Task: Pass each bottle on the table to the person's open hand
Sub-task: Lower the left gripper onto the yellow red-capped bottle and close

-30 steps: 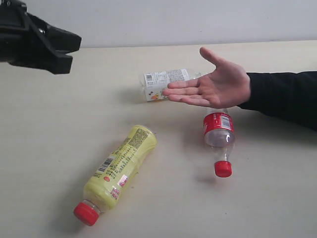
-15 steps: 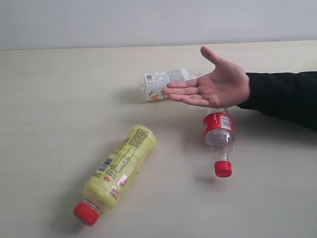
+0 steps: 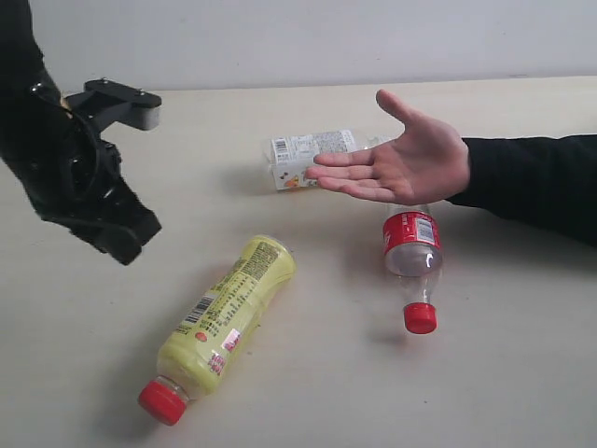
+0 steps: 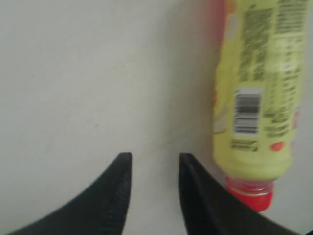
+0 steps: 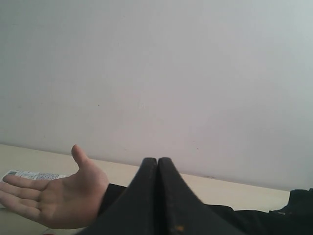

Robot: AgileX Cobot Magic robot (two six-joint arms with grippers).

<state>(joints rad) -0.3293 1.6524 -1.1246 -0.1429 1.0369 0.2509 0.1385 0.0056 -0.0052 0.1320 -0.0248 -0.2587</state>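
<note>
Empty open hand (image 3: 410,163). To deliver from the table (image 3: 522,373): yellow bottle (image 3: 229,313) at its 7 o'clock, red-labelled bottle (image 3: 411,252) at 6, white-labelled bottle (image 3: 308,157) at 9. Beside yellow bottle, left gripper (image 4: 154,161) spread; right gripper (image 5: 157,161) pressed together.

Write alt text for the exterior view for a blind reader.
A person's open hand waits palm up over a beige table where three bottles lie: yellow bottle, red-labelled bottle, white-labelled bottle. The black left gripper hovers open near the yellow one.
</note>
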